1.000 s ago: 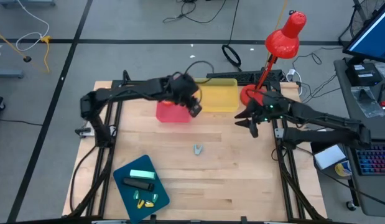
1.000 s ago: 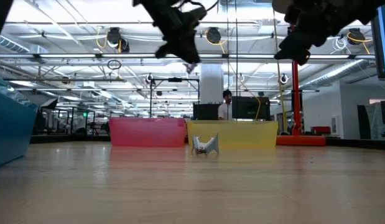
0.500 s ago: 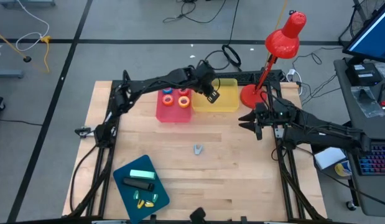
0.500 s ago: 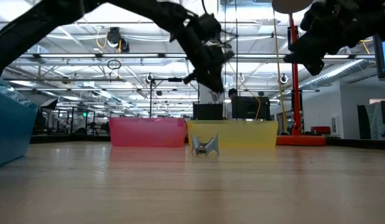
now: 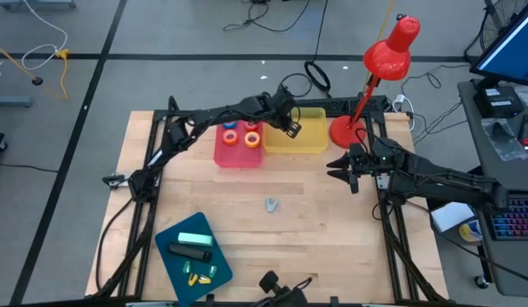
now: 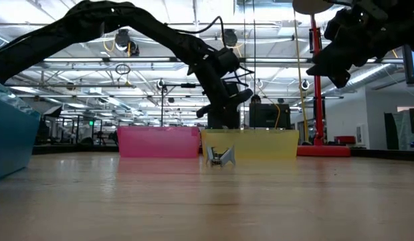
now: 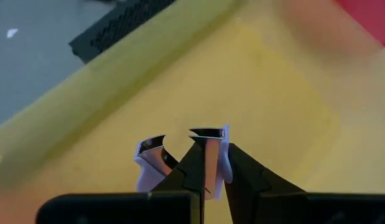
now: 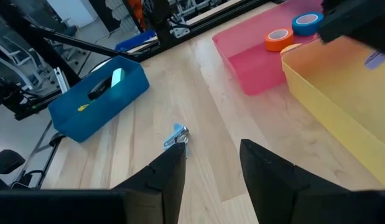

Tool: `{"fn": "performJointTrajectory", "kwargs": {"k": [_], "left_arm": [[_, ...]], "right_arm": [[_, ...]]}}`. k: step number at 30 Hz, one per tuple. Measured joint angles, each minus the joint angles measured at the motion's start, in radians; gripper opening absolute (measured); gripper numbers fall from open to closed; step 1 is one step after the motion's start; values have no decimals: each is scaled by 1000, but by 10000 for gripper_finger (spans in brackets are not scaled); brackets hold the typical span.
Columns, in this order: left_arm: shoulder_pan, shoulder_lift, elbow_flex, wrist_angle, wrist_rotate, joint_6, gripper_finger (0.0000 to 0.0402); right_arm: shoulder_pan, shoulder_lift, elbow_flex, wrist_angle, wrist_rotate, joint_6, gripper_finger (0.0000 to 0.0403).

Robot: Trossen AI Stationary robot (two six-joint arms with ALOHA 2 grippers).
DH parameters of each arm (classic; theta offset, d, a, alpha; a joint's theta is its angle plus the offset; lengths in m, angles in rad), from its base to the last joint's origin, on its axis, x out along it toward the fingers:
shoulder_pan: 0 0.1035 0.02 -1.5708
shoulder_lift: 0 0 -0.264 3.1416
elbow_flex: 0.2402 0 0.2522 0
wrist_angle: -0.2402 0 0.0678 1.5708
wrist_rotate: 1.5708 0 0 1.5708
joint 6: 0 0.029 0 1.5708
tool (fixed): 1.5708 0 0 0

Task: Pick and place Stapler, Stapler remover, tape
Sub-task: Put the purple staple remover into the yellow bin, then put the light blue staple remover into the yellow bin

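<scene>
l gripper (image 5: 291, 128) pinching a stapler remover (image 7: 204, 155) over yellow bin (image 5: 310, 143), upper centre | 2nd remover (image 5: 271, 204) mid-table | tape (image 5: 240, 135) in pink bin (image 5: 225, 158) | r gripper (image 5: 342, 169) part open, empty, waits right | tip: go low, then let go

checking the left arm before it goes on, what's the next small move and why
Probably open the left hand. It is shut on a staple remover and hangs over the yellow bin, so letting go should drop it inside. A second staple remover lies on the table, and the right hand waits nearby.
</scene>
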Motion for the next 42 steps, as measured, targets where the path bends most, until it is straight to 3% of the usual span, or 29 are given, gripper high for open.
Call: {"fn": "performJointTrajectory", "kwargs": {"k": [11,19,27,42], "left_arm": [[8,-4,2,30,26,-53,44],[20,-4,2,-5,138,-122,60],[45,-4,1,-83,210,-214,37],[43,-5,1,-89,240,-245,110]], "right_arm": [[0,0,-3,0,0,0,144],[0,0,-3,0,0,32,142],[0,0,-3,0,0,82,143],[1,0,-3,1,-2,102,142]]}}
